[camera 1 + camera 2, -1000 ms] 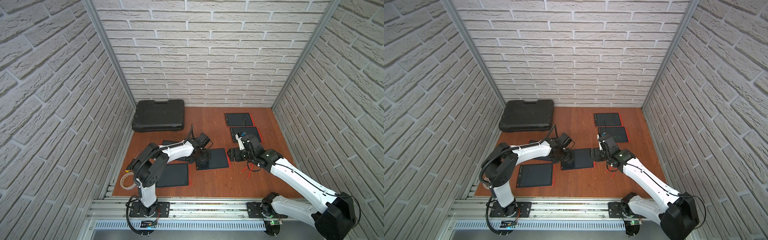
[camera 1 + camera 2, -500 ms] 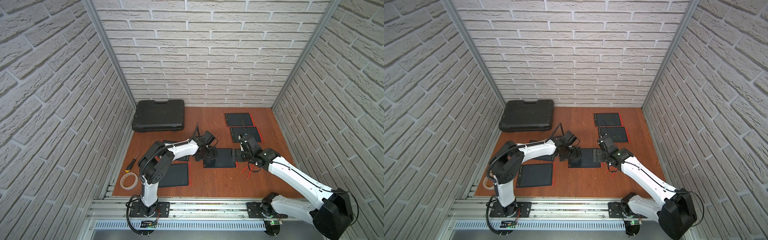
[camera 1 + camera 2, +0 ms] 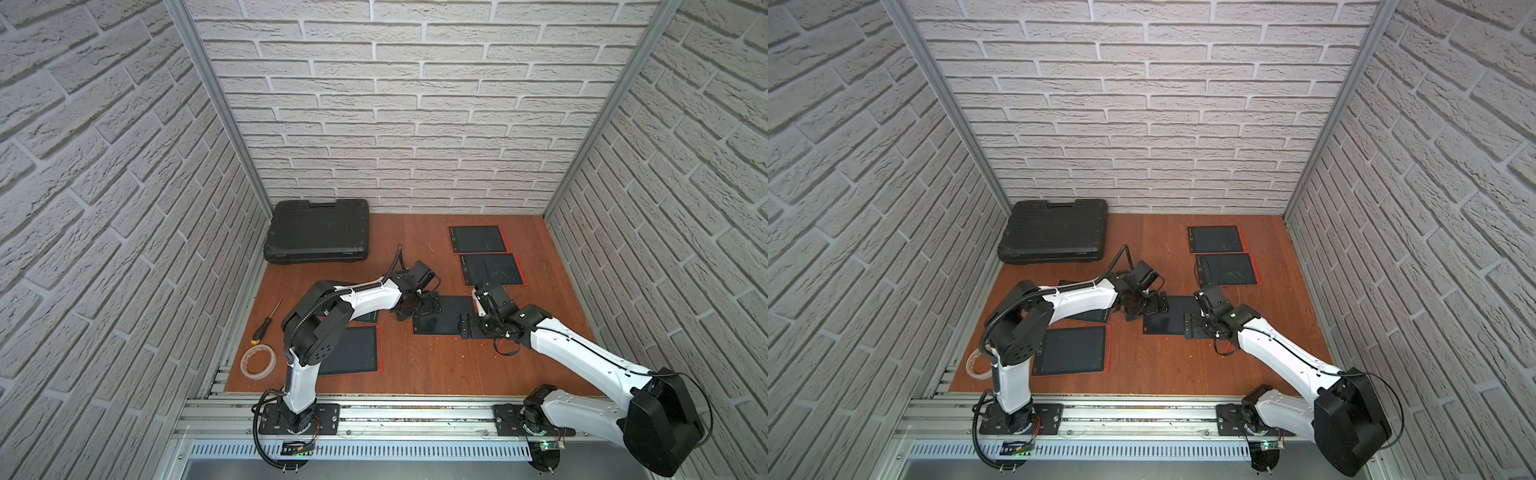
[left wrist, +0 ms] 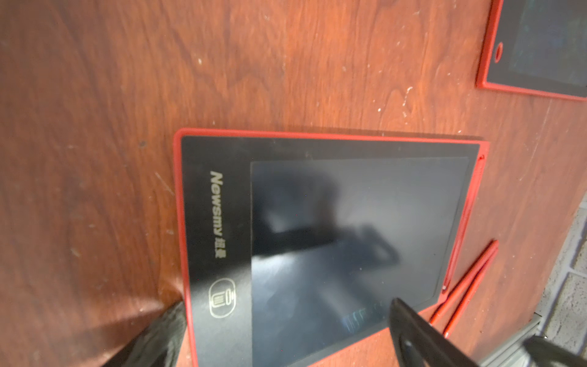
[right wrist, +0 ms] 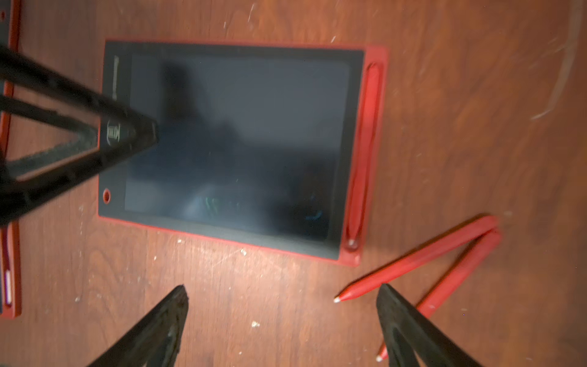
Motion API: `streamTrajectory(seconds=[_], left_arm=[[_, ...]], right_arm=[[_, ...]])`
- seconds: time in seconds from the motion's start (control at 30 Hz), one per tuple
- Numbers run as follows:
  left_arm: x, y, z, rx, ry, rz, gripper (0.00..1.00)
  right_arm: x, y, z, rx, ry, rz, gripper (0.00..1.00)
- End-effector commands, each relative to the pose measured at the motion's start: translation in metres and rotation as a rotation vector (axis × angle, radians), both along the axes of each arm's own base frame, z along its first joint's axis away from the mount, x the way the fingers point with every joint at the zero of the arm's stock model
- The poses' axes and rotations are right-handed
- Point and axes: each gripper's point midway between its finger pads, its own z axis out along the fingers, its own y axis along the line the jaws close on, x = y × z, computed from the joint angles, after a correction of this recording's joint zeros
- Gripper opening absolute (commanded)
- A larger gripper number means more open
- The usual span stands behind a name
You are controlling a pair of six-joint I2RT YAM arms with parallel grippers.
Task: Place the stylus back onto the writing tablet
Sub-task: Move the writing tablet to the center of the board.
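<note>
I'm lining up the right pincer (image 5: 282, 287), gaping and empty, for the pick; the stylus (image 5: 416, 260) is lying just beside one jaw, the writing tablet (image 5: 235, 143) just ahead. The left pincer (image 4: 286, 303) is gaping too, empty. Next: centring, then closing.

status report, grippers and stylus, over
Left gripper open, over tablet end. Right gripper open, empty, by two loose styluses beside tablet. Nothing blocking.
</note>
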Motion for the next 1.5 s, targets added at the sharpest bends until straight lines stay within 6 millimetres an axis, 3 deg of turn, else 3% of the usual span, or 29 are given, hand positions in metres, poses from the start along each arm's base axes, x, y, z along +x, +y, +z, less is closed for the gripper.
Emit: streamTrajectory(seconds=[0.0,0.3,0.53,0.83,1.47], left_arm=[[-0.010,0.010,-0.019,0.040,0.044,-0.002,0.98],[-0.004,0.012,-0.016,0.034,0.035,0.002,0.98],[-0.004,0.013,-0.017,0.034,0.035,0.002,0.98],[0.001,0.007,-0.018,0.024,0.026,-0.003,0.98],[0.025,-0.028,-0.011,-0.038,0.000,-0.027,0.98]], right_arm=[[-0.002,0.030,0.000,0.158,0.021,0.062,0.92],[-0.005,0.043,-0.029,0.223,0.076,0.059,0.92],[-0.002,0.039,-0.048,0.199,0.100,0.012,0.94],[0.013,0.022,-0.050,0.107,0.057,-0.084,0.94],[0.017,-0.001,-0.046,0.032,0.039,-0.179,0.95]])
